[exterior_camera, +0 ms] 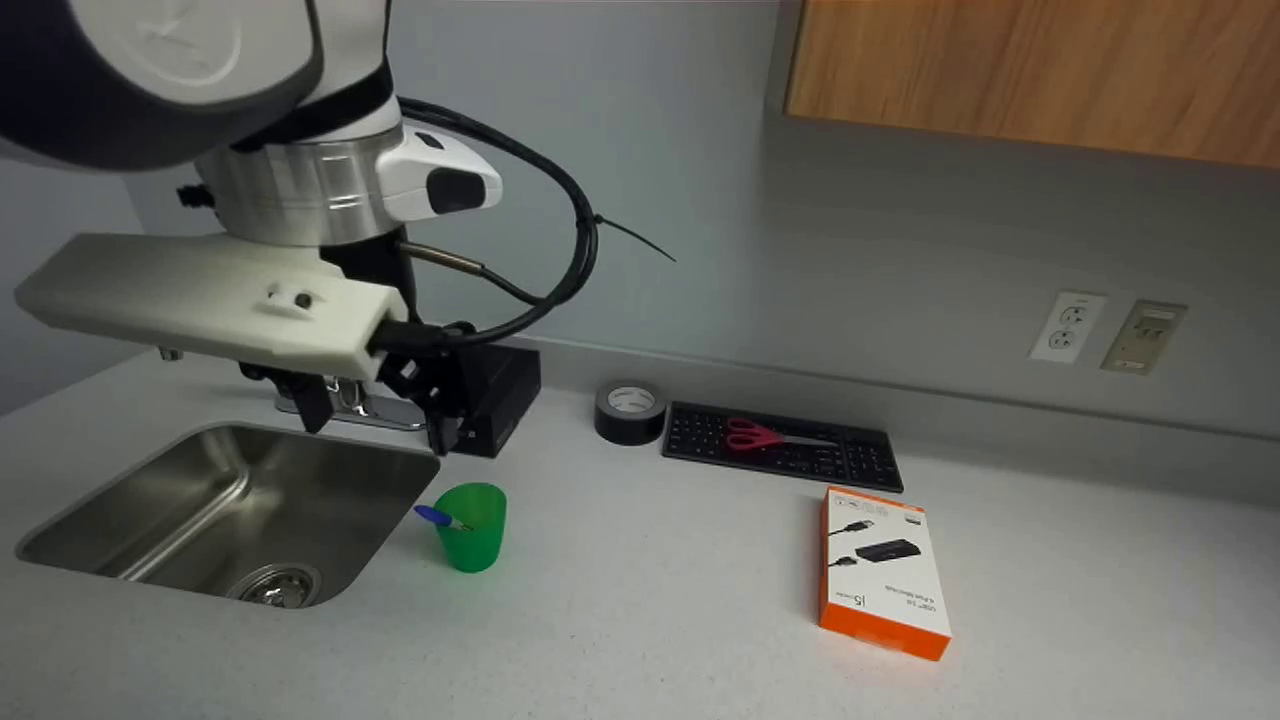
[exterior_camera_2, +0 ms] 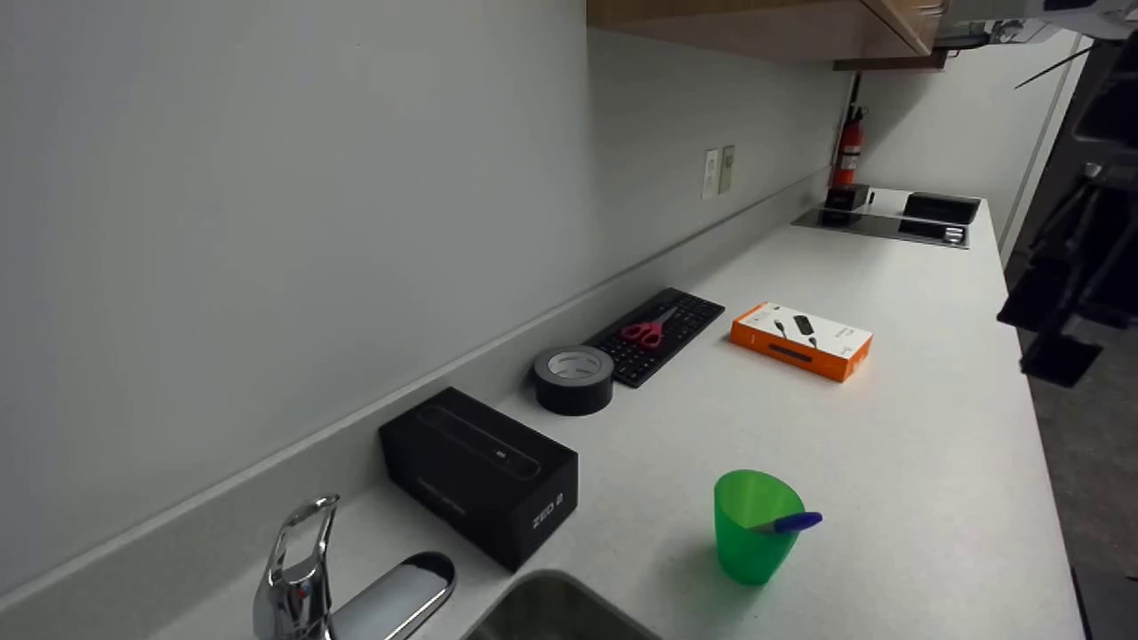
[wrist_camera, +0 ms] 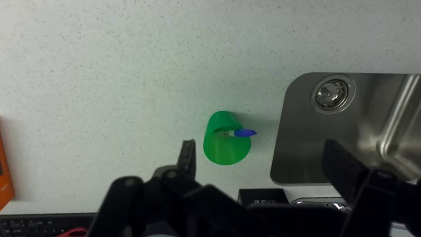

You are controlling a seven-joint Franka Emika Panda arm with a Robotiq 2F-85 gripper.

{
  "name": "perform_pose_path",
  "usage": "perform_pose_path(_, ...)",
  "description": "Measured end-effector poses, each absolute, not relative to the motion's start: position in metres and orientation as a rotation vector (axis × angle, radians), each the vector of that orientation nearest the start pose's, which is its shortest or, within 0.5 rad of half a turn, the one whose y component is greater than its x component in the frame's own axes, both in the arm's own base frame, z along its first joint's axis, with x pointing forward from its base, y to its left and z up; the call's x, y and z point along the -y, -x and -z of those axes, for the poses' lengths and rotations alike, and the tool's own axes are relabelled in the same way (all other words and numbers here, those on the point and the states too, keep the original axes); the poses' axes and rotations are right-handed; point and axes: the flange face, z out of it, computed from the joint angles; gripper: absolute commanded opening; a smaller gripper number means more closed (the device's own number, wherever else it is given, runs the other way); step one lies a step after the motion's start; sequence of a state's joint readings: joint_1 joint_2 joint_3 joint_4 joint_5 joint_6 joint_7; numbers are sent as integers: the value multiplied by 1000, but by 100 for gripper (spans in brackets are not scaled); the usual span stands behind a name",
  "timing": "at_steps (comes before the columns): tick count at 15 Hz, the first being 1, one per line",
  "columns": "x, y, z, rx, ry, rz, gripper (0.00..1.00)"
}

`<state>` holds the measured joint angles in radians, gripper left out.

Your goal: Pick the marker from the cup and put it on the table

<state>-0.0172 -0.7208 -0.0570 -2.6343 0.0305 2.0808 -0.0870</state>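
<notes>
Hovering above table [exterior_camera: 650,600] with gripper [exterior_camera: 378,430] fingers spread apart, up off green cup [exterior_camera: 485,540]. Showing blue marker [exterior_camera: 434,516] leaning inside green cup, poking out toward sink [exterior_camera: 330,500]; showing green cup upright near sink.

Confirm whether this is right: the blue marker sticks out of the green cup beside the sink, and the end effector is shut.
Not quite: the end effector is open, not shut; the wrist view shows its jaws wide apart. The rest is right: the blue marker sticks out of the green cup beside the sink.
</notes>
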Motion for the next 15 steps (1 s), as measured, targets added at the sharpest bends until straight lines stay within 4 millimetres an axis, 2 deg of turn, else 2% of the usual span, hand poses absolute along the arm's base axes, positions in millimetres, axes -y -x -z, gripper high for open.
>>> perform_pose_path(2,24,-352,-475,14,3082,239,100)
perform_pose_path(4,21,-365,-457,-1,3090,213,100)
perform_pose_path(8,12,-399,-402,-23,3110,177,100)
perform_pose_path(11,7,-416,-363,-26,3119,147,100)
perform_pose_path(13,6,-422,-350,-25,3121,106,100)
perform_pose_path(15,6,-425,-348,-25,3121,100,100)
